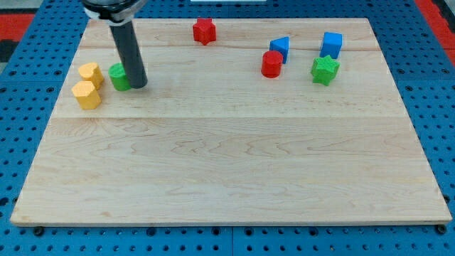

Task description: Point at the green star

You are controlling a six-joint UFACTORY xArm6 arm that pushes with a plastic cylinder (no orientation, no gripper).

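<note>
The green star (pixel 325 70) lies at the view's upper right, just below a blue cube (pixel 331 44) and right of a red cylinder (pixel 271 64). My tip (pixel 138 84) is far away at the view's upper left, touching the right side of a green cylinder (pixel 119 77) that the rod partly hides. The rod rises from the tip toward the view's top left.
Two yellow blocks (pixel 90 73) (pixel 87 94) sit left of the green cylinder. A red star (pixel 204 30) lies at the top centre. A blue triangular block (pixel 281 47) sits above the red cylinder. The wooden board (pixel 227 178) lies on a blue pegboard.
</note>
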